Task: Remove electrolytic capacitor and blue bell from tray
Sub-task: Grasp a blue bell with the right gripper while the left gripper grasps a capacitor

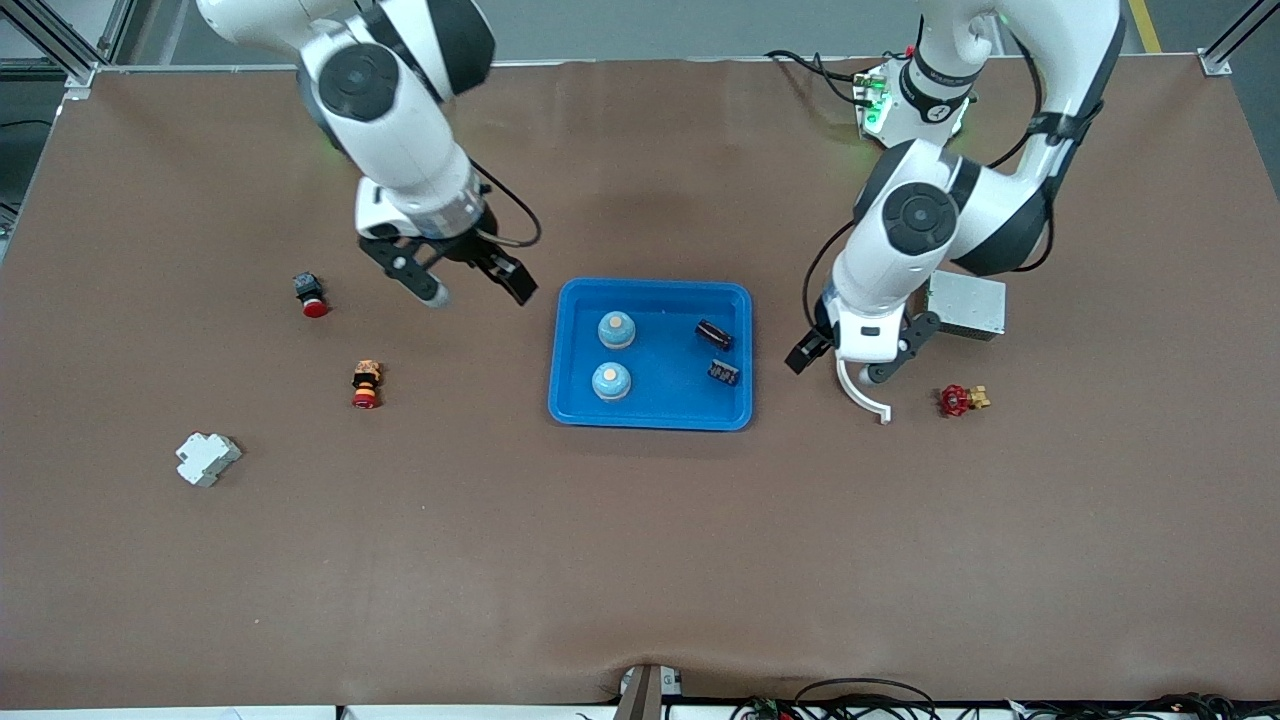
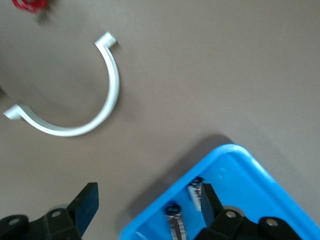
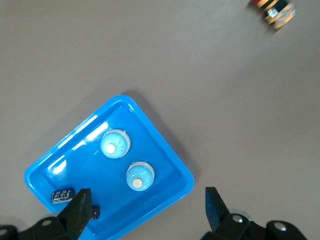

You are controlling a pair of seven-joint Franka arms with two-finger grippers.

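Note:
A blue tray [image 1: 650,408] sits mid-table. In it are two blue bells [image 1: 616,329] [image 1: 610,381] and two dark capacitors [image 1: 714,334] [image 1: 723,372]. My right gripper [image 1: 472,288] is open and empty, above the table just off the tray's right-arm end. Its wrist view shows the tray [image 3: 75,150], both bells [image 3: 115,144] [image 3: 139,176] and a capacitor [image 3: 63,195] past its own gripper [image 3: 147,207]. My left gripper [image 1: 842,365] is open and empty, above the table at the tray's left-arm end. Its wrist view [image 2: 147,205] shows the tray corner [image 2: 240,170] and the capacitors [image 2: 175,220].
A white curved clip [image 1: 865,395] [image 2: 100,105] lies under the left gripper, with a red valve [image 1: 960,400] and a grey box [image 1: 965,305] beside it. Toward the right arm's end lie a red button [image 1: 312,295], a second button [image 1: 366,385] and a white block [image 1: 207,458].

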